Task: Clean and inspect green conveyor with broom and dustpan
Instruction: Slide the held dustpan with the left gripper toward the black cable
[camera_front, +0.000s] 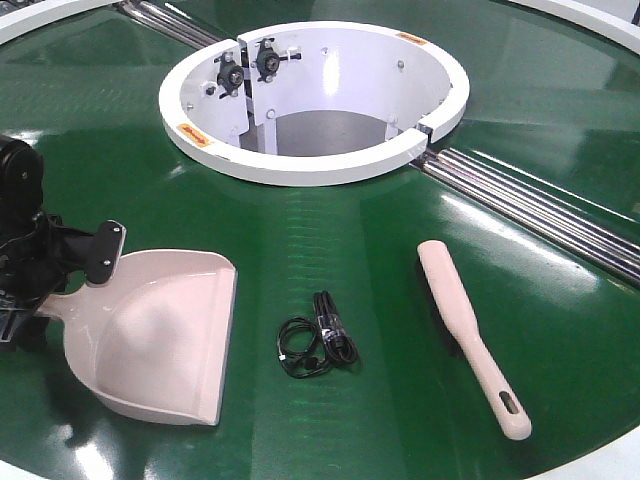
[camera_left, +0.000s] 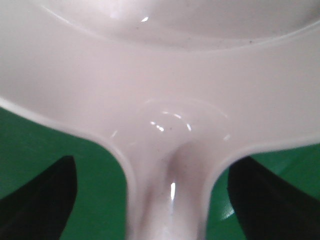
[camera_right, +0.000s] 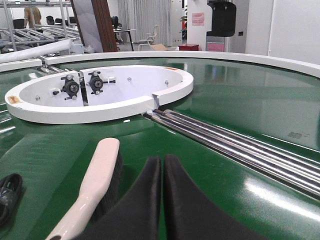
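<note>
The dustpan (camera_front: 165, 340) lies on the green conveyor (camera_front: 370, 260) at the front left, with its handle pointing left. My left gripper (camera_front: 60, 275) is open, one finger on each side of that handle. In the left wrist view the fingers (camera_left: 45, 200) stand apart from the handle of the dustpan (camera_left: 160, 75), with green showing in both gaps around the left gripper (camera_left: 160, 200). The broom (camera_front: 465, 330) lies at the front right, handle toward the front. My right gripper (camera_right: 162, 167) is shut and empty, just right of the broom (camera_right: 97, 180), well above the belt.
A coiled black cable (camera_front: 320, 345) lies between the dustpan and the broom, and also shows in the right wrist view (camera_right: 7, 192). The white central ring (camera_front: 310, 165) stands behind. Silver rails (camera_front: 540, 210) run from the ring to the right edge.
</note>
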